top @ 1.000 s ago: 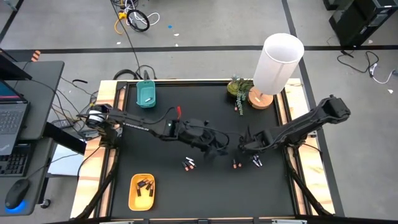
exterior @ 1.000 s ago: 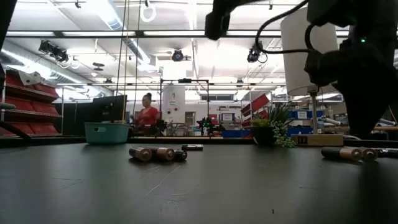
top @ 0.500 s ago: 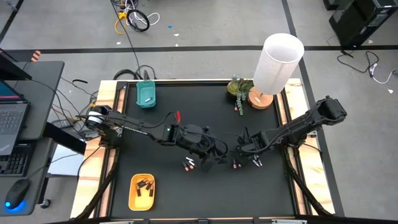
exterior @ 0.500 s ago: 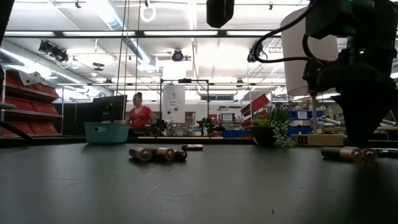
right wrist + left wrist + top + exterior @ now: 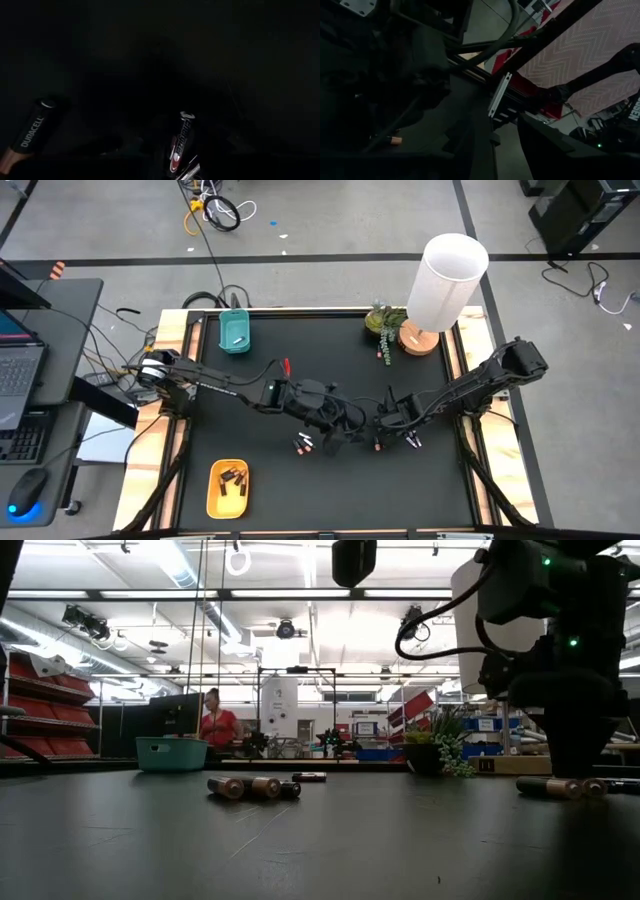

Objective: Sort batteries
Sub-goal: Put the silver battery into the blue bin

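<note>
Sorting is partly done: dark batteries fill the yellow tray at 7 o'clock, while the teal tray at 11 is empty. Loose cells remain mid-table. The right gripper is down over one pair, the left gripper beside it; neither grip can be made out.

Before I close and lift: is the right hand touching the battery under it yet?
Cannot tell. In the right wrist view the Energizer battery sits at the right hand, but darkness hides any contact. The high view shows only the hand over the batteries.

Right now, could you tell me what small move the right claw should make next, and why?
Probably finish closing. The right claw sits low on the mat over the loose batteries, and its wrist view shows an Energizer battery right at its fingers, not clearly gripped yet.
</note>
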Tool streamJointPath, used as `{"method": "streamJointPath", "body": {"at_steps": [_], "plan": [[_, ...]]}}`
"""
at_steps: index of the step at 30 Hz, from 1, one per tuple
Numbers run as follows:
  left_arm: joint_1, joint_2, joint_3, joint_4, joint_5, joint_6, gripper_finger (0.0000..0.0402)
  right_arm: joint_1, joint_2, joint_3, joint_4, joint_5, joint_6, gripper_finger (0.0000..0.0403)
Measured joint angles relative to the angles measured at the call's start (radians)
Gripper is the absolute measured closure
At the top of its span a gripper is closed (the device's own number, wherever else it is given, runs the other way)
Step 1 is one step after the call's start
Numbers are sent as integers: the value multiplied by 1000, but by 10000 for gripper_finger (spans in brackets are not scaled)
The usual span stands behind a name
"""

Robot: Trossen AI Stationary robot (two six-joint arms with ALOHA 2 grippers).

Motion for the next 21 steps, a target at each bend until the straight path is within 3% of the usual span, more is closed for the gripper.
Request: {"method": "streamJointPath", "body": {"at_steps": [3,8,17,21], "plan": [[0,0,0,0,0,1,241,-5,0,-2,7,-1,-25,326],[4,0,0,0,0,29,241,-26,-3,-4,20,-13,-67,390],[25,0,0,0,1,49,241,-84,-3,4,32,-38,-119,397],[33,0,0,0,6,49,241,-111,-7,19,151,2,-159,400]]}}
